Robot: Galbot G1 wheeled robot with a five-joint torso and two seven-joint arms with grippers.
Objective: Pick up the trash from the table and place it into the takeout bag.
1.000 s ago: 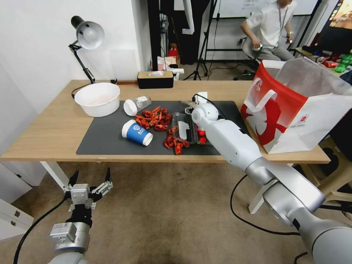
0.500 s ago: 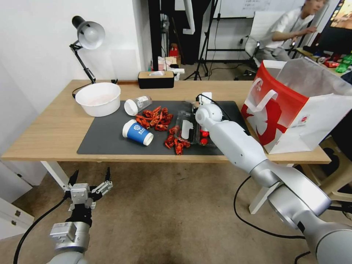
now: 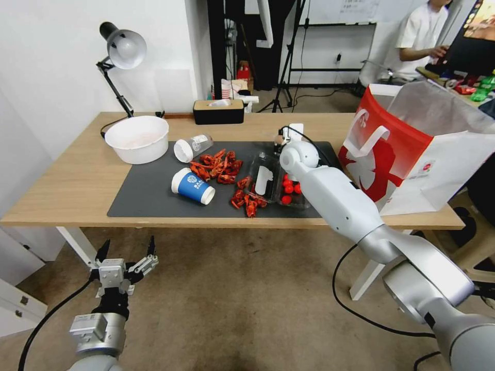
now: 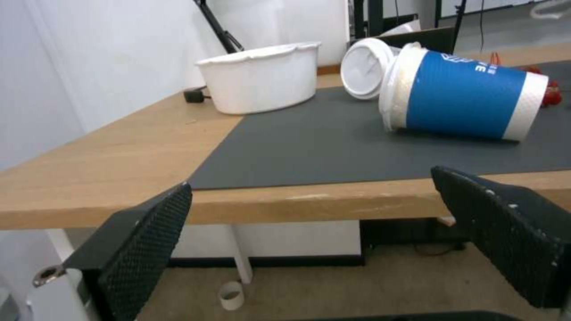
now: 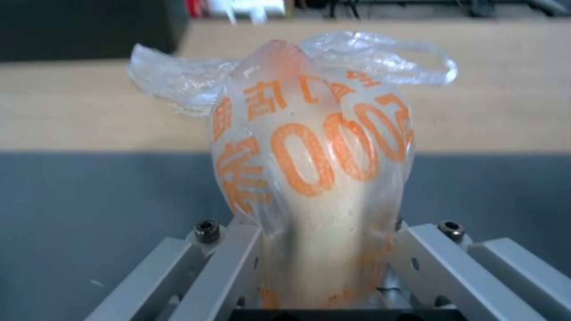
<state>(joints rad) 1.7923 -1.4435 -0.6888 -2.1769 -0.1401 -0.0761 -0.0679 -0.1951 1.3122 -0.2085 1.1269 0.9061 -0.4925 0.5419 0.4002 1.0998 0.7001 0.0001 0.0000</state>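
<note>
**Wrapped bun in the grip, bag waiting beside the mat**

We have our right gripper (image 5: 324,249) pinched on the pale bun in its clear, orange-printed plastic wrap (image 5: 309,156), the metal fingers (image 5: 226,263) squeezing its lower end so the loose wrapper top stands free above them. Our landmark is the large dark grey mat (image 3: 149,190) on the long light-wood table (image 3: 67,175): the bun hangs over the mat's far edge, near the corner toward the bag, and we judge it is held up so it can travel. The big red-and-white paper takeout bag (image 3: 407,154) stands just off the mat's right end, mouth open upward, ready to take a drop from above.

Other trash lies on the mat: the blue paper cup (image 3: 193,186) on its side near the middle, the clear white-lidded plastic cup (image 3: 191,147) tipped over at the far edge, red scraps (image 3: 216,166) to their right, a clear tray of red balls (image 3: 281,185) beside our arm. The white bowl (image 3: 137,138) sits upright just off the mat's far left corner.

Our left gripper (image 3: 126,257) is held level in front of the table's front edge, fingers spread, idle.
</note>
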